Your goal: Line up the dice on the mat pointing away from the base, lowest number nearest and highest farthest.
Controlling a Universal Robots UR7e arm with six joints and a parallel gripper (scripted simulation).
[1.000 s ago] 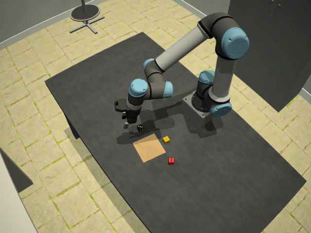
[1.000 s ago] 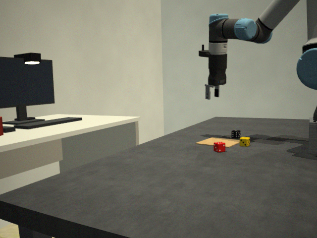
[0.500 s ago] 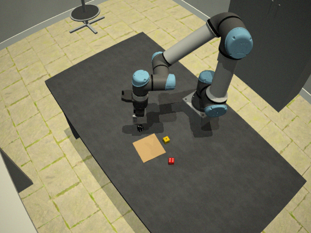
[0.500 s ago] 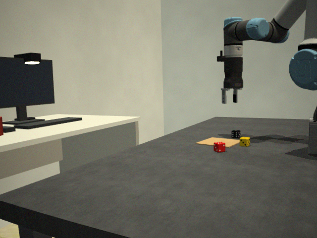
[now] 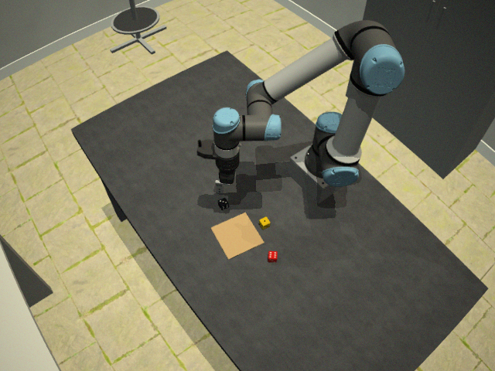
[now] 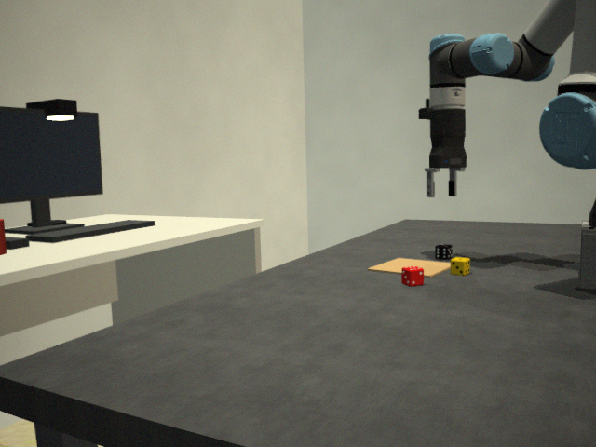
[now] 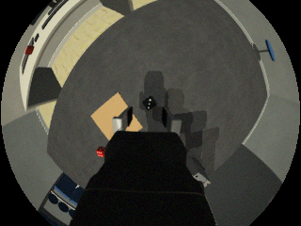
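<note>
A tan square mat (image 5: 236,237) (image 6: 394,265) (image 7: 108,112) lies flat on the dark table. A black die (image 5: 223,203) (image 6: 443,250) (image 7: 149,104) stands on the table just beyond the mat's far corner. A yellow die (image 5: 264,222) (image 6: 460,265) stands on the table beside the mat's edge on the base side. A red die (image 5: 272,256) (image 6: 413,276) (image 7: 101,151) stands on the table off the mat's near corner. My gripper (image 5: 220,186) (image 6: 440,189) (image 7: 147,113) is open and empty. It hangs well above the black die, fingers pointing down.
The robot's base (image 5: 319,163) is bolted to the table (image 5: 159,131) behind the dice. A white desk (image 6: 144,231) with a monitor (image 6: 47,154) and keyboard stands left of the table. A dark cabinet (image 5: 439,79) stands behind the base.
</note>
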